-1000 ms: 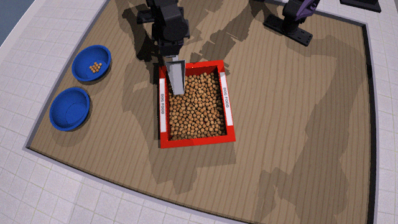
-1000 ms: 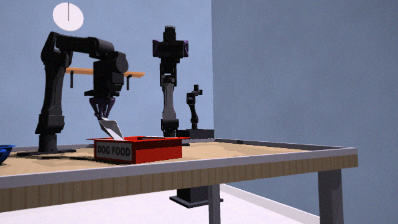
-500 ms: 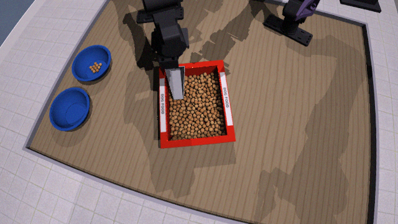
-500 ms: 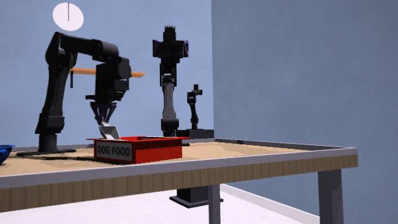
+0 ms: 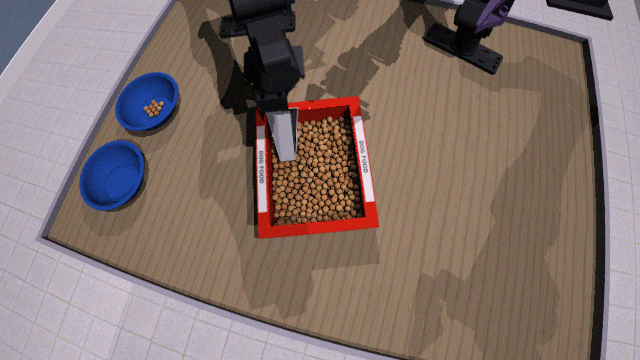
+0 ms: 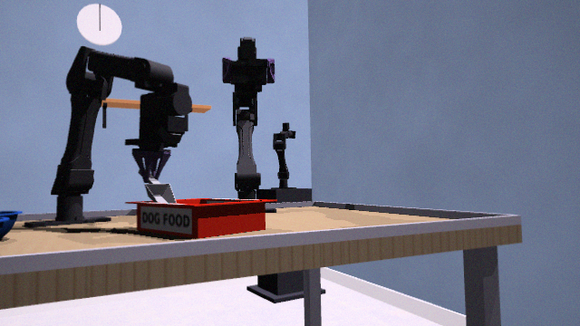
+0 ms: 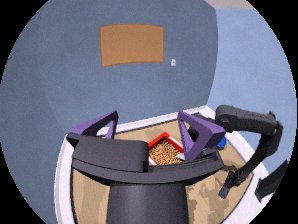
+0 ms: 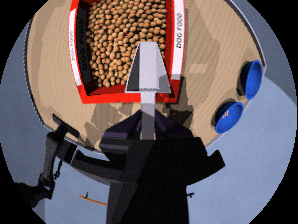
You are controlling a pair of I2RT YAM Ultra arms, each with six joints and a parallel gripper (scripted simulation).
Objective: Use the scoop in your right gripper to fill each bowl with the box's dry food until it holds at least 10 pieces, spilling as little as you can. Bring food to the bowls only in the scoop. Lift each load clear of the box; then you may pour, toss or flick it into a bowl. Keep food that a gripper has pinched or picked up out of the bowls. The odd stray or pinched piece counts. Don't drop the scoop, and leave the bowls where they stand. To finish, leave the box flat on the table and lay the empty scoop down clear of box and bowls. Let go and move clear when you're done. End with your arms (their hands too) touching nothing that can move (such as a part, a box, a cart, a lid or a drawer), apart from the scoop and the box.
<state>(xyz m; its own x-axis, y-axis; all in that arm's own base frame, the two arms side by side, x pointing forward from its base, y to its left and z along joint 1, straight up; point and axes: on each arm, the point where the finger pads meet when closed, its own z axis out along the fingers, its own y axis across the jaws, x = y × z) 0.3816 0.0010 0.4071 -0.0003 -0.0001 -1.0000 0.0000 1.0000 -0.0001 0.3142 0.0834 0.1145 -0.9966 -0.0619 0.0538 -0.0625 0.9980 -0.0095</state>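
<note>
Scoop clamped in my right jaws, tip down inside the box, I should dig shallowly, then level before lifting (my left jaws stand wide).

In the exterior view the picture's left edge cuts off both blue bowls by the tabletop's near edge, and the red box's wall conceals the food inside. From above, the right gripper hides the scoop's handle; whether the scoop's tip touches the food cannot be determined.
</note>
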